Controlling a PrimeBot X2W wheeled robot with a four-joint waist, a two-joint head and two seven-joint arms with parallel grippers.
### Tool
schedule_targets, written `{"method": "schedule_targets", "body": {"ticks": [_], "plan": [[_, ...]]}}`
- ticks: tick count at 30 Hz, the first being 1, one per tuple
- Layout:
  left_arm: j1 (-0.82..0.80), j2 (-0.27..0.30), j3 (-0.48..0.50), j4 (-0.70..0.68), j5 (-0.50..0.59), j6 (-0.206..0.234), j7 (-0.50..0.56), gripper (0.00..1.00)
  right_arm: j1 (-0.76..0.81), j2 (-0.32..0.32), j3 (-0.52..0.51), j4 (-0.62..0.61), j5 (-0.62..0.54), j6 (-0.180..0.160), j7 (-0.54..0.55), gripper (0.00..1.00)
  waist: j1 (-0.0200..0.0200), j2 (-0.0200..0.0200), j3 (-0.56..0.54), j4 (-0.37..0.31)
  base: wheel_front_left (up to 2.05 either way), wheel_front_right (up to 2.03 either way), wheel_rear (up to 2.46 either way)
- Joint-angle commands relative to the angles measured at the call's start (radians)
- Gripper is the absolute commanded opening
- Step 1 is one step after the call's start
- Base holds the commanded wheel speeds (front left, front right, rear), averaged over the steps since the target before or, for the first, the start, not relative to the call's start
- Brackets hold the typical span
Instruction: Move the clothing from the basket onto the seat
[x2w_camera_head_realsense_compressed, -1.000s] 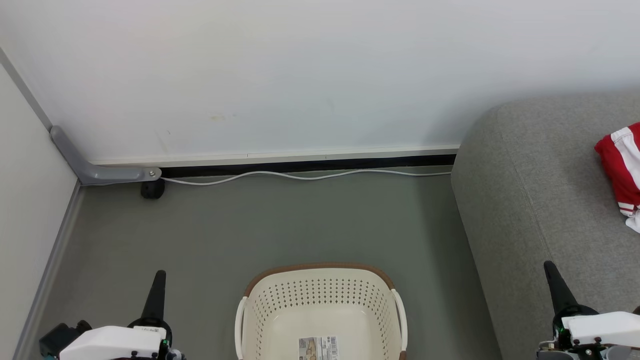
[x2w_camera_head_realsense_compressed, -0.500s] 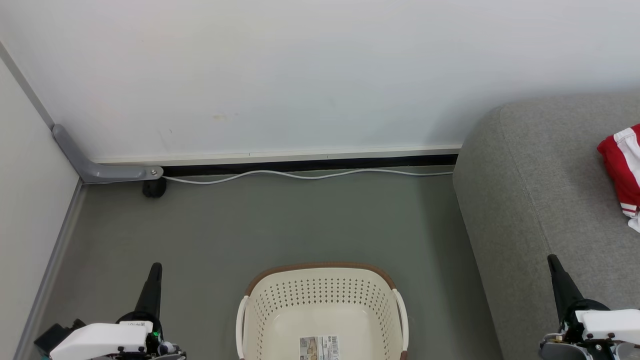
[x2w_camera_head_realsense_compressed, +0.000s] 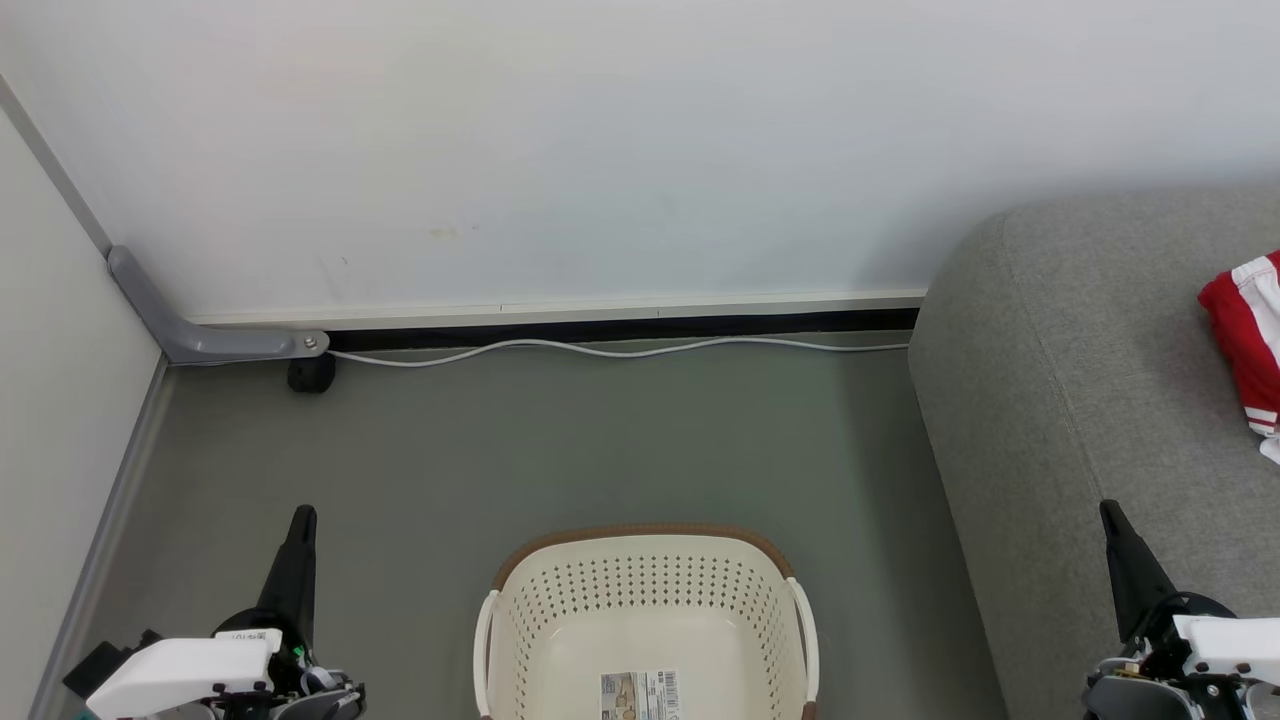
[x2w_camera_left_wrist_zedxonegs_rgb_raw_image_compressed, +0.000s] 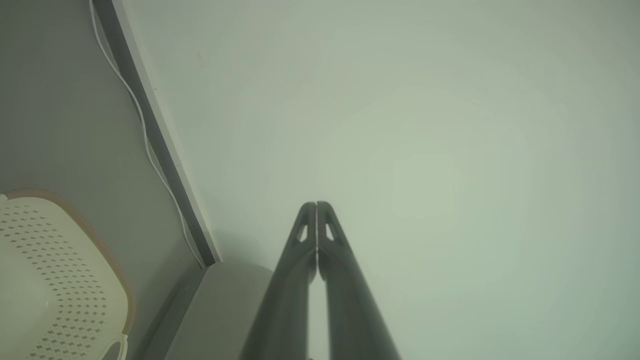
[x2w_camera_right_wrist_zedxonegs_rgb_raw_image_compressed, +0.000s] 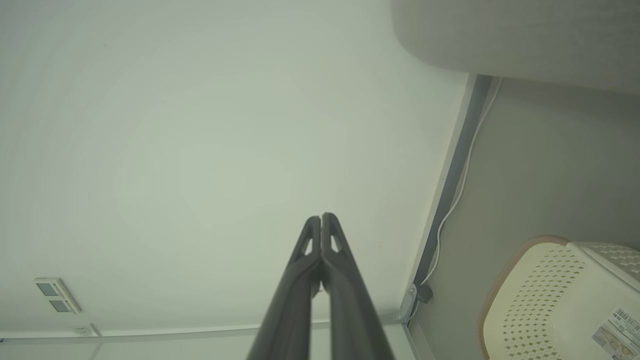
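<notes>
Where the clothing lies: the clothing (x2w_camera_head_realsense_compressed: 1243, 345) is bunched on the seat (x2w_camera_head_realsense_compressed: 1060, 400) at the head view's right edge, partly cut off, so its far side cannot be judged.
Seat: grey and broad; the garment sits well in from its rounded corner.
Basket: the basket (x2w_camera_head_realsense_compressed: 645, 585) stands on the floor (x2w_camera_head_realsense_compressed: 600, 440) between the arms, holding nothing but a paper label (x2w_camera_head_realsense_compressed: 640, 695).
Left gripper: the left gripper (x2w_camera_left_wrist_zedxonegs_rgb_raw_image_compressed: 316, 206) is low beside the basket, jaws pressed together on nothing.
Right gripper: the right gripper (x2w_camera_right_wrist_zedxonegs_rgb_raw_image_compressed: 321, 217) is low by the seat's near part, jaws likewise closed and empty, well apart from the garment.
Step in hand: likely parking the arms; keep them clear of the basket's handles and the cushion, leaving the cloth undisturbed.
</notes>
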Motion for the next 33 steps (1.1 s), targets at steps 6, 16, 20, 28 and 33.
{"method": "schedule_targets", "body": {"ticks": [6, 16, 20, 28, 33], "plan": [[-0.058, 0.018, 0.033, -0.030, -0.004, -0.008, 0.006, 0.00, -0.045, -0.010, 0.016, -0.032, 0.011, 0.002, 0.008, 0.00, -0.0001, 0.0000, 0.000, 0.000, 0.00, 0.00, 0.00], [-0.058, 0.018, 0.033, -0.030, -0.004, -0.008, 0.006, 0.00, -0.045, -0.010, 0.016, -0.032, 0.011, 0.002, 0.008, 0.00, -0.0001, 0.0000, 0.000, 0.000, 0.00, 0.00, 0.00], [-0.058, 0.018, 0.033, -0.030, -0.004, -0.008, 0.006, 0.00, -0.045, -0.010, 0.016, -0.032, 0.011, 0.002, 0.008, 0.00, -0.0001, 0.0000, 0.000, 0.000, 0.00, 0.00, 0.00], [-0.058, 0.018, 0.033, -0.030, -0.004, -0.008, 0.006, 0.00, -0.045, -0.010, 0.016, -0.032, 0.011, 0.002, 0.008, 0.00, -0.0001, 0.0000, 0.000, 0.000, 0.00, 0.00, 0.00], [-0.058, 0.018, 0.033, -0.030, -0.004, -0.008, 0.006, 0.00, -0.045, -0.010, 0.016, -0.032, 0.011, 0.002, 0.008, 0.00, -0.0001, 0.0000, 0.000, 0.000, 0.00, 0.00, 0.00]]}}
